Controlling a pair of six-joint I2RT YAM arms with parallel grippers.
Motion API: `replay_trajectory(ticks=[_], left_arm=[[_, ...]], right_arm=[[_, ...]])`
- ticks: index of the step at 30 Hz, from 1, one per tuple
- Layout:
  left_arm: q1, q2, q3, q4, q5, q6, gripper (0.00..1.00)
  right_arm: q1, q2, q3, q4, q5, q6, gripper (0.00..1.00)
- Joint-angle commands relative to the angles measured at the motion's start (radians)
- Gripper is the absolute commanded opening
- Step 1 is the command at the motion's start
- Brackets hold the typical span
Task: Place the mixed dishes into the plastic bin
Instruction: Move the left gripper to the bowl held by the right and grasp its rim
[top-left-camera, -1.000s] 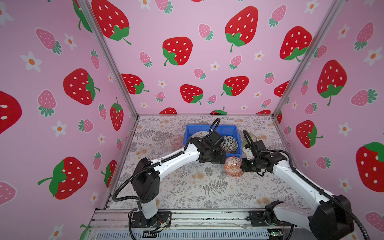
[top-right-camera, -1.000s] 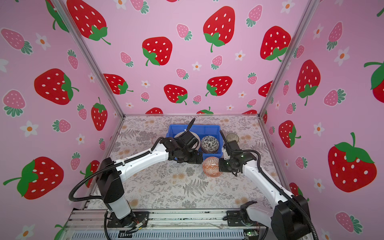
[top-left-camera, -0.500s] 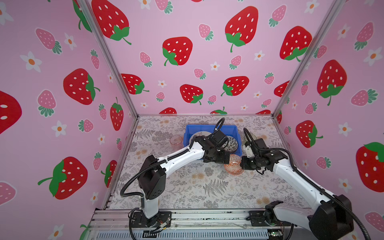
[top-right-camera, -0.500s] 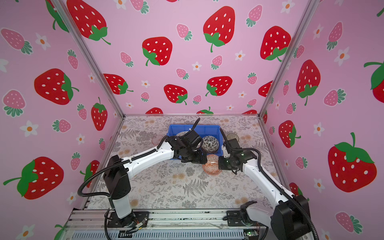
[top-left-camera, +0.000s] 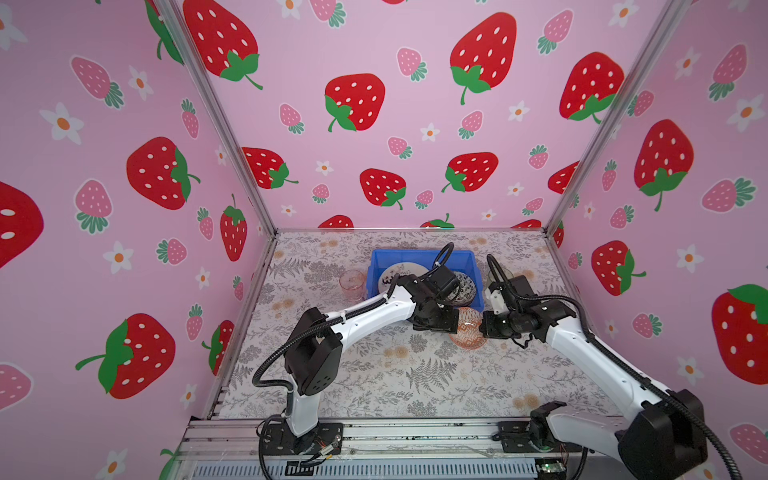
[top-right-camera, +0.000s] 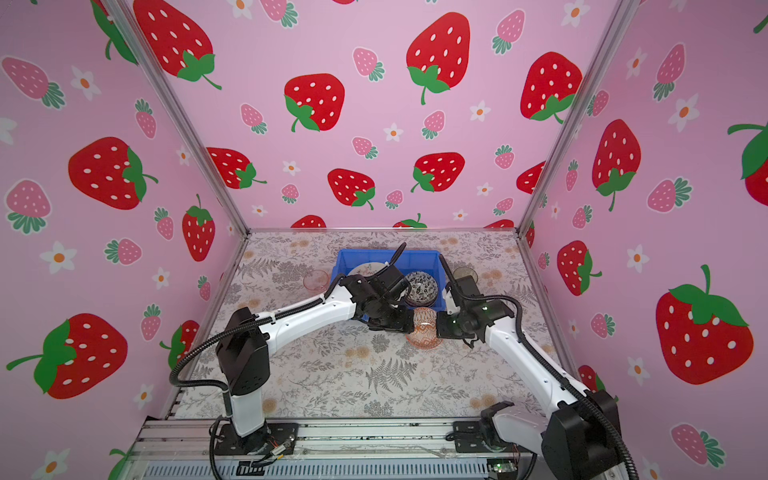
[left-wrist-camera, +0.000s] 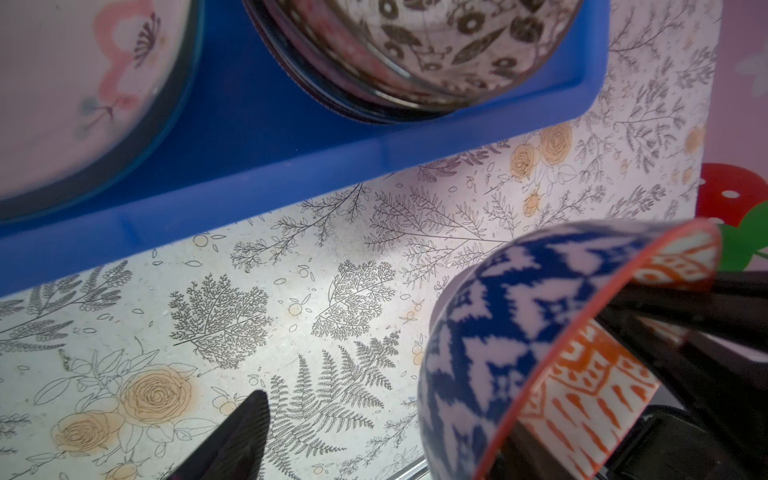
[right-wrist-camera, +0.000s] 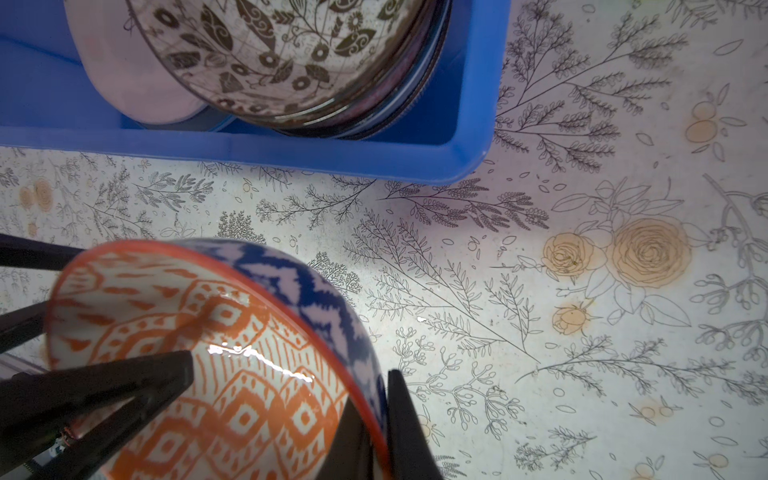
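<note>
The bright blue rectangular plastic bin stands at the back middle of the desk, which is covered with a grey-fern and peach-rose print. In the bin's left half a pale round plate lies flat, partly hidden in both top views by the left arm. In the right half sits a round bowl with a black-and-white leaf pattern. It is nested on more dishes, whose dark rims show beneath it in both wrist views.

Outside the bin, just in front of its near right corner, is a small round orange bowl. It is orange-patterned inside, blue-and-white outside, and tipped steeply on edge above the desk. The right gripper holds it: its fingers pinch the bowl's wall, one inside on the orange and one outside on the blue. The left gripper is at the opposite rim with its fingers apart. In the left wrist view one of its fingers stands clear of the blue side, with bare desk between them.

A translucent pink tumbler stands upright on the desk just left of the bin. A translucent greenish tumbler stands just right of it, behind the right arm.
</note>
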Motion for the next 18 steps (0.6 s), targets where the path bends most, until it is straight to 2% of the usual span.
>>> replay_trajectory(ticks=[1, 11, 18], left_arm=[[-0.005, 0.010, 0.060, 0.000, 0.003, -0.002, 0.70], [-0.005, 0.024, 0.076, -0.006, 0.015, 0.001, 0.40], [-0.005, 0.024, 0.068, -0.009, 0.023, 0.000, 0.34]], right_arm=[[0.007, -0.016, 0.015, 0.004, -0.024, 0.014, 0.05], [0.012, -0.019, 0.001, 0.006, -0.025, 0.008, 0.05], [0.012, -0.013, 0.002, 0.010, -0.030, 0.002, 0.05]])
